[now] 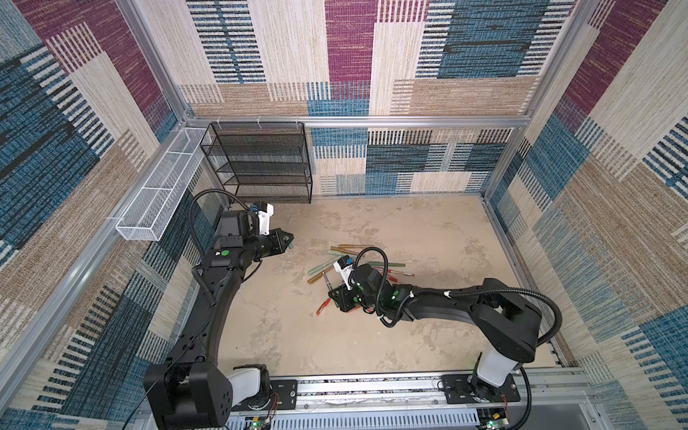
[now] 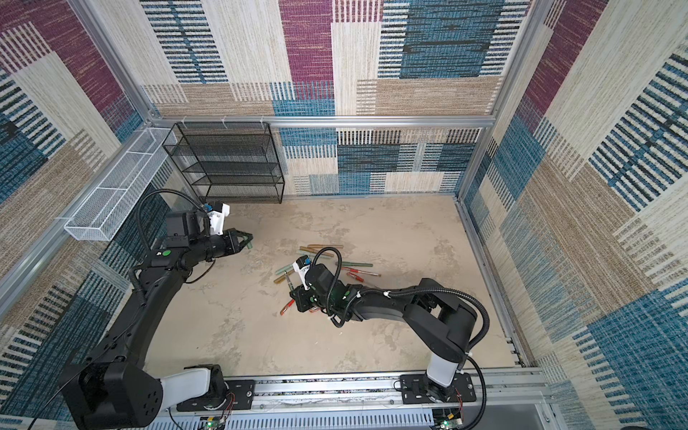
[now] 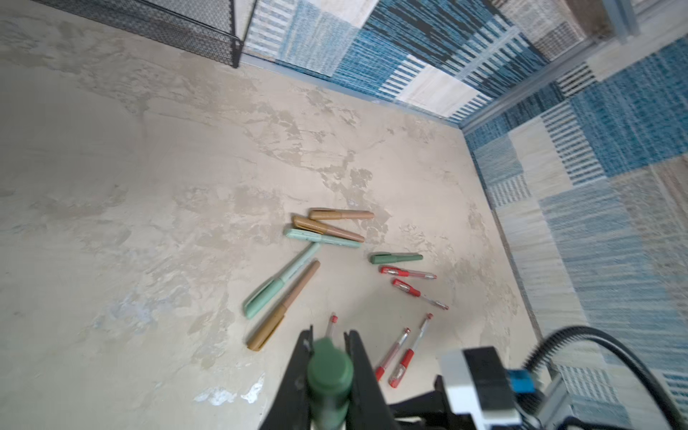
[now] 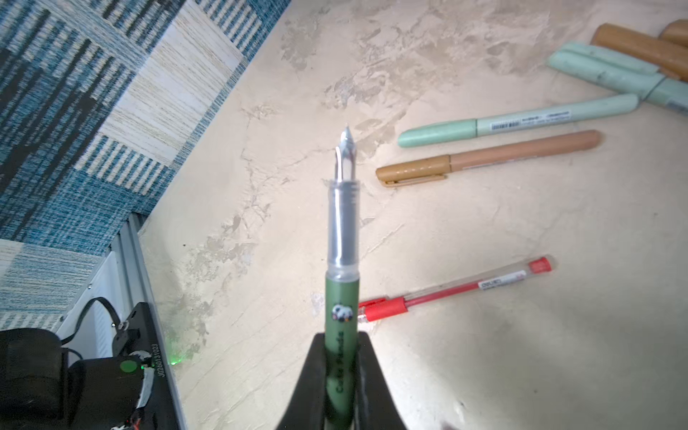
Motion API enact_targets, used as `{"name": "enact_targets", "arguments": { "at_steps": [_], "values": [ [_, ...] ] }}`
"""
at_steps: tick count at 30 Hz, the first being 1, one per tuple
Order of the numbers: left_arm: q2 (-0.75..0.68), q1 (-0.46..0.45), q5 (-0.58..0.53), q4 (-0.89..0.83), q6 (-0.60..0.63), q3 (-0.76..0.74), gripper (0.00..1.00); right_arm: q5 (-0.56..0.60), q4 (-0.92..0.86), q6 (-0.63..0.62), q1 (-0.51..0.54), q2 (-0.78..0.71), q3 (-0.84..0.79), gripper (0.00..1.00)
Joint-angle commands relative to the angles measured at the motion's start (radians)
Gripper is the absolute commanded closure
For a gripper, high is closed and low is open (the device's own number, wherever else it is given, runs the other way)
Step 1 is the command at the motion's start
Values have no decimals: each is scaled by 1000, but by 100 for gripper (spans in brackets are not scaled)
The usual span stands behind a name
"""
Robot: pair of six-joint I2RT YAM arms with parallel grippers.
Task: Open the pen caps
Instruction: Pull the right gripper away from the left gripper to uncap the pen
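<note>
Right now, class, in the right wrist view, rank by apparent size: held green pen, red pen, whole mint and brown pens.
1. green pen, though nearest
2. mint pen and brown pen, alike
3. red pen

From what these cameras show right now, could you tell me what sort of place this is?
Probably a robot test cell: patterned fabric walls on an aluminium frame enclose a beige tabletop, two robot arms stand on a rail at its front edge, and pens lie scattered for handling.
</note>
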Motion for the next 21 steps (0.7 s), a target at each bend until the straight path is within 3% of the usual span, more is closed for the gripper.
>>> {"name": "enact_targets", "arguments": {
  "at_steps": [1, 8, 15, 21],
  "values": [
    [12, 10, -115, -8, 62, 10, 100, 70, -1, -7, -1, -58, -25, 100],
    [210, 10, -353, -120, 229, 106, 100, 167, -121, -9, -38, -184, -54, 100],
    [558, 10, -430, -282, 280, 329, 100, 219, -216, -20, -103, -340, -114, 99],
    [761, 10, -500, -358, 300, 455, 100, 255, -278, -23, -131, -451, -168, 99]
  ]
}}
